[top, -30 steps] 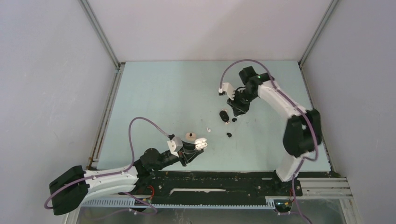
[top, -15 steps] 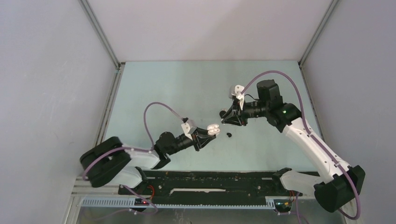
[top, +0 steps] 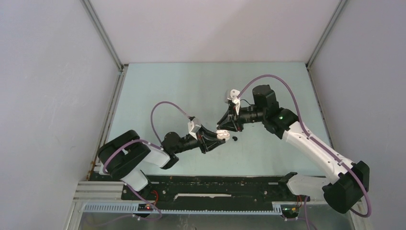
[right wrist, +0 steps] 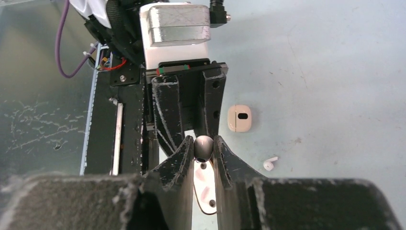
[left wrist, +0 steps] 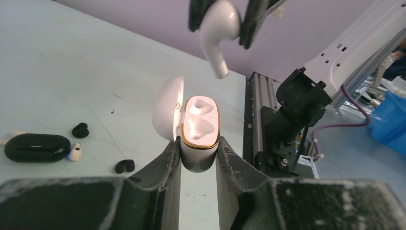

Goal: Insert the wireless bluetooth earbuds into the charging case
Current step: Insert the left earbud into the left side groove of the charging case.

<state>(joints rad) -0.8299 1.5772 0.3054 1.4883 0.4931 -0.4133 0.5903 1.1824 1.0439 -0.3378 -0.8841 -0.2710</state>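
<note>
My left gripper point(left wrist: 198, 152) is shut on the white charging case point(left wrist: 201, 136). The case has a gold rim and its lid stands open to the left, showing two empty sockets. Held above it is a white earbud point(left wrist: 218, 33) with its stem pointing down at the case, a short gap between them. My right gripper point(left wrist: 221, 21) is shut on the earbud's head. In the right wrist view the earbud point(right wrist: 203, 147) sits between the fingertips, with the open case point(right wrist: 207, 191) right below. From above, the right gripper point(top: 225, 127) meets the left gripper point(top: 216, 139) mid-table.
A black case point(left wrist: 37, 147) lies on the table with a small white bud point(left wrist: 75, 152) against it. Two black earbuds point(left wrist: 80, 130) point(left wrist: 124, 166) lie nearby. A closed white case point(right wrist: 239, 118) and a loose white earbud point(right wrist: 270, 164) rest on the table. A black rail point(top: 215, 184) runs along the near edge.
The left arm has carried the open case up toward mid-table. The right arm swung in from the far side with the white earbud and now hangs just above the case.
</note>
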